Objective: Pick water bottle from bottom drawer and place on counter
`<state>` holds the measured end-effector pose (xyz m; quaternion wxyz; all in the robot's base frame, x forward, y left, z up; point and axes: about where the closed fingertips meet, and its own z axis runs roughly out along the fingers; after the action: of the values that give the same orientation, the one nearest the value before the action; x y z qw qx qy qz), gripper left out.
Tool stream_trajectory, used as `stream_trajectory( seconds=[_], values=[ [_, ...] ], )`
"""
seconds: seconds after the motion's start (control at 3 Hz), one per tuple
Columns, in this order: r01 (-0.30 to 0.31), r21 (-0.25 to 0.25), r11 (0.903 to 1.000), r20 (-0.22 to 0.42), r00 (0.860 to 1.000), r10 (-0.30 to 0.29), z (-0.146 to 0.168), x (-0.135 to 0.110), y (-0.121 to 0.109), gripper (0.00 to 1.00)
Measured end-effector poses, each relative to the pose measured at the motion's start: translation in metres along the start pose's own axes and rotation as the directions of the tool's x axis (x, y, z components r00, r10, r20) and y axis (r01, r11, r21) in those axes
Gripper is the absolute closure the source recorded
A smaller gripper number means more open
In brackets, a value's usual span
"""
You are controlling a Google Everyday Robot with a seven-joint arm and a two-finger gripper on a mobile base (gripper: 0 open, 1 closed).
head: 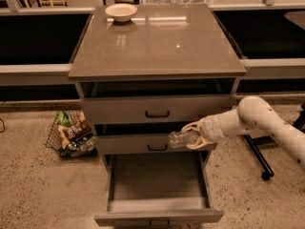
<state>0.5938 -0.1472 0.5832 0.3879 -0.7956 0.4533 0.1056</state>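
Aloft, clear bottle (181, 139) in end effector (191, 137)

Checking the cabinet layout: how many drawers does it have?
3: top drawer under the counter, middle drawer below it, bottom drawer pulled open. The end effector holds the water bottle before the middle drawer.

Water bottle (181, 138) horizontal in end effector (194, 136), above open bottom drawer (155, 181), below counter (157, 42)

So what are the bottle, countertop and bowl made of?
The water bottle, held in the gripper before the middle drawer, looks clear ribbed plastic: see-through. The counter seems polished stone or laminate: it mirrors lights. The bowl looks matte cream, perhaps ceramic.
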Motion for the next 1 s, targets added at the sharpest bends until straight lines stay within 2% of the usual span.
stream_trajectory(
  seconds=[0.33, 0.67, 1.0],
  values=[
    [0.123, 0.075, 0.9896, -0.005, 0.992, -0.123, -0.064, -0.03, -0.035, 1.0],
    [0.289, 0.093, 0.9527, -0.085, 0.956, -0.282, -0.131, -0.076, -0.082, 1.0],
    [0.422, 0.044, 0.9055, -0.173, 0.896, -0.409, -0.173, -0.114, -0.117, 1.0]
  ],
)
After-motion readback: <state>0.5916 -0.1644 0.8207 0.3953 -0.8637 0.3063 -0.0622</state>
